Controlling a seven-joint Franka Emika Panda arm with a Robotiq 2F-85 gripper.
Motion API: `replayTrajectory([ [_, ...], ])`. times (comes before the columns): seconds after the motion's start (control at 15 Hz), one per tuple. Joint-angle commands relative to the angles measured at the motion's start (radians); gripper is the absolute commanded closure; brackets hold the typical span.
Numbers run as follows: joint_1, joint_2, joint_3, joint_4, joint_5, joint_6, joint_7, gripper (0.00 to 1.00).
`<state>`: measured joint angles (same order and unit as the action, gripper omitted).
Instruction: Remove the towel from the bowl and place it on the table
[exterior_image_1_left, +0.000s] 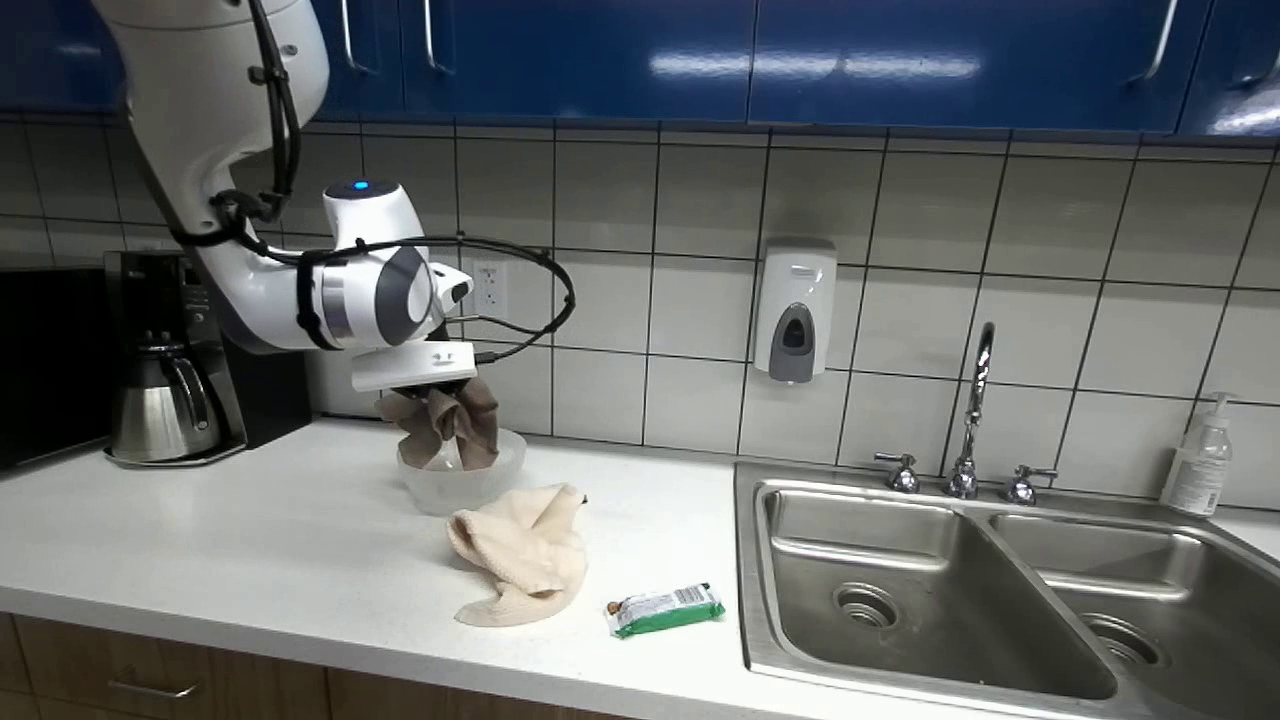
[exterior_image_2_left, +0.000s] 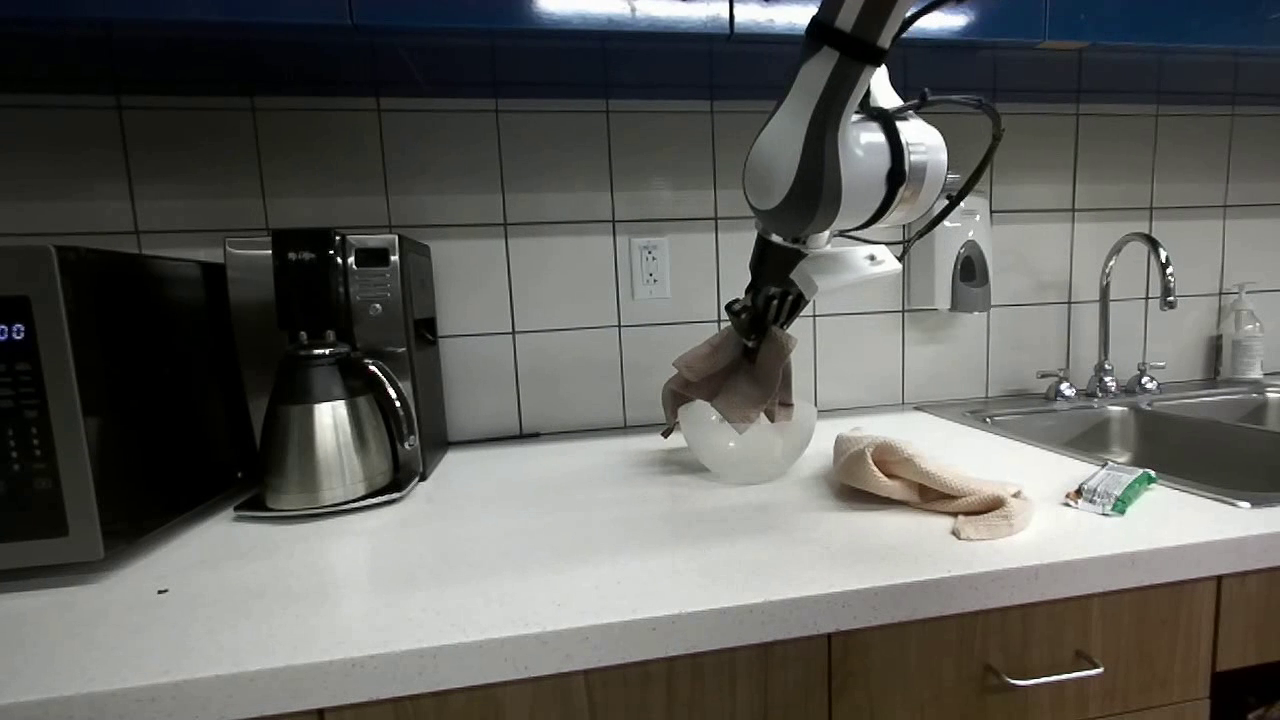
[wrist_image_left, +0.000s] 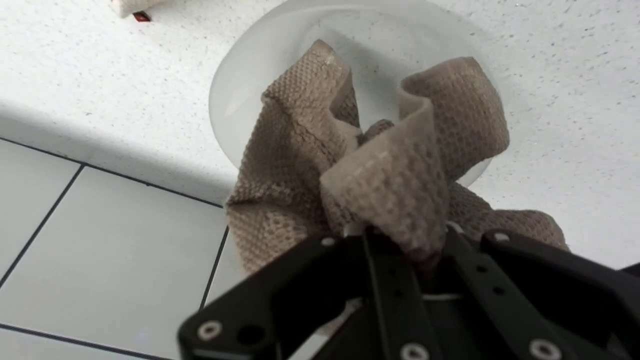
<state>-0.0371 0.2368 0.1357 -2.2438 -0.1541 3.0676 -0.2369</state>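
Observation:
A brown textured towel hangs bunched from my gripper (wrist_image_left: 405, 240), whose fingers are shut on it. The towel shows in the wrist view (wrist_image_left: 300, 140) and in both exterior views (exterior_image_1_left: 450, 425) (exterior_image_2_left: 730, 385). It is over the translucent bowl (exterior_image_1_left: 465, 492), its lower folds overlapping the rim. In an exterior view one corner hangs outside the bowl (exterior_image_2_left: 748, 455). Whether any of it touches the bowl's inside is unclear. In the wrist view the bowl (wrist_image_left: 232, 105) is partly covered by the towel, and its visible floor is bare. The fingertips are mostly hidden by cloth.
A beige towel (exterior_image_1_left: 530, 560) lies crumpled beside the bowl on the white counter (exterior_image_2_left: 560, 560). A green and white packet (exterior_image_1_left: 665, 610) lies near the sink (exterior_image_1_left: 755, 580). A coffee maker (exterior_image_2_left: 330, 420) and microwave (exterior_image_2_left: 130, 400) stand at the opposite end. The tiled wall is close behind the bowl.

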Motion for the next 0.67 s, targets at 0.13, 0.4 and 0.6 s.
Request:
replayTrajectory([
  [0.13,-0.01,-0.149,0.048,-0.112,0.012,0.021,-0.033,0.98],
  [0.4,-0.005,-0.195,0.094,-0.136,0.035,0.02,-0.064,0.98],
  [0.6,0.006,-0.205,0.126,-0.143,0.047,0.015,-0.086,0.98],
])
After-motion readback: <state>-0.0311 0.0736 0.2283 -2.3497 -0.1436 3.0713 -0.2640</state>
